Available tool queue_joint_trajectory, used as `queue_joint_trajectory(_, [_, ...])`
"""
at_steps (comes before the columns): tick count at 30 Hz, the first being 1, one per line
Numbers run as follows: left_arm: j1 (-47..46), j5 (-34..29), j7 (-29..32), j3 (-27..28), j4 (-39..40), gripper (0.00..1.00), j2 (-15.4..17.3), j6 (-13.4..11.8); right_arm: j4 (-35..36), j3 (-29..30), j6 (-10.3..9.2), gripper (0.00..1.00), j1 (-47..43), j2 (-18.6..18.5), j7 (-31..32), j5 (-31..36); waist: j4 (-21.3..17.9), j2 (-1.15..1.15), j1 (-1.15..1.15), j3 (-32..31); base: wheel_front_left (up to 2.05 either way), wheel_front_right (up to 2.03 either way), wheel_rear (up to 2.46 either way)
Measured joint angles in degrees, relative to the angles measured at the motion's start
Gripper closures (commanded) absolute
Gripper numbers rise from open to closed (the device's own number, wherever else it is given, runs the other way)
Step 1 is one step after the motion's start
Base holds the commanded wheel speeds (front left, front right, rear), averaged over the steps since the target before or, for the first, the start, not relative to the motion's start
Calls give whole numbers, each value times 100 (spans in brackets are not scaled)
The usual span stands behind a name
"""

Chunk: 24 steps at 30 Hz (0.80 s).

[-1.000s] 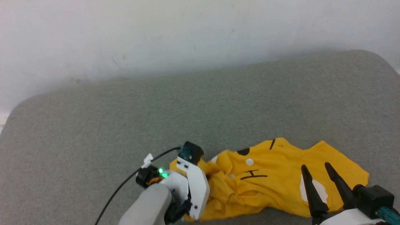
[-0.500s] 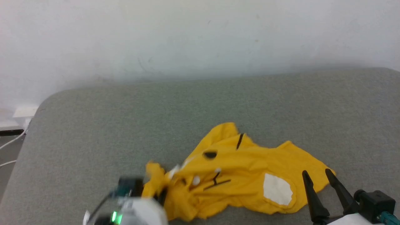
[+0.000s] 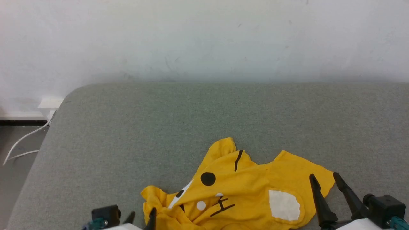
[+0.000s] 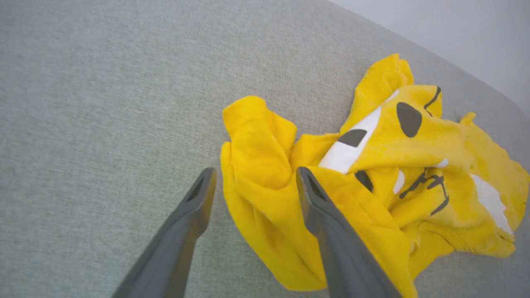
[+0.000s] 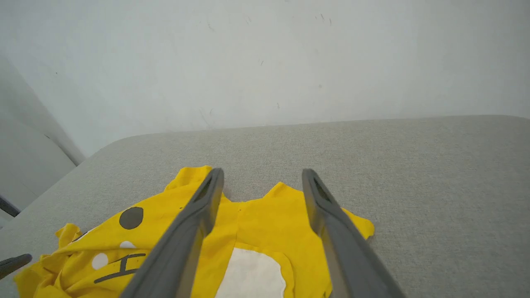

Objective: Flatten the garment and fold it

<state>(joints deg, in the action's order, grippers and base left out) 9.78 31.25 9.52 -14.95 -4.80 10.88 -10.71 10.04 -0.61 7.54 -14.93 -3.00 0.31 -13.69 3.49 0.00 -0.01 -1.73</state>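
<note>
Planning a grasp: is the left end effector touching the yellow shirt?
Cannot tell: in left wrist view, a left end effector finger overlaps the garment; contact unclear.

Softly and evenly lit, with a broad grey-green fabric-covered table with rounded corners backing onto a scuffed plain white wall, thin white cables trailing over grey floor at far left.

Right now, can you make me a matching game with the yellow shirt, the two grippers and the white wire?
1 yellow shirt; 2 left gripper; 3 right gripper; 4 white wire.
A open, by the white patch; B off the grey cushion, far left; C crumpled, not yet flat; D open, at the bunched-up edge.
Pairs: 1-C, 2-D, 3-A, 4-B.
</note>
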Motion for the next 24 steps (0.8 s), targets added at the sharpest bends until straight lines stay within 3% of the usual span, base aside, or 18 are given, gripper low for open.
queue_joint_trajectory(6, [-548, -194, 382, 11, 154, 0, 453, 45, 25, -3, 0, 0, 5, 1, 15, -4, -29, 0, 1, 53, 0, 0, 0])
queue_joint_trajectory(14, [-1478, -197, 2028, -605, -788, 0, 810, 638, -57, -92, 0, 0, 98, 0, 13, -65, -224, 0, 1, 150, 0, 0, 0])
queue_joint_trajectory(16, [-1575, -179, 2268, -703, -962, 59, 855, 724, -92, -94, 0, 0, 103, 0, 8, -103, -285, 0, 1, 166, 0, 0, 0])
queue_joint_trajectory(17, [-1618, -180, 2282, -724, -1006, 93, 867, 755, -114, -85, 0, 0, 103, 1, 4, -112, -311, 0, 1, 174, 0, 0, 0])
queue_joint_trajectory(18, [-1657, -189, 2253, -727, -1020, 100, 871, 762, -136, -67, 0, 0, 102, 0, -10, -131, -330, 0, 1, 182, 0, 0, 0])
queue_joint_trajectory(24, [-1852, -304, 1730, -545, -712, 100, 982, 721, -202, 2, 0, 0, 100, 0, -58, -171, -259, 0, 1, 187, 0, 0, 0])
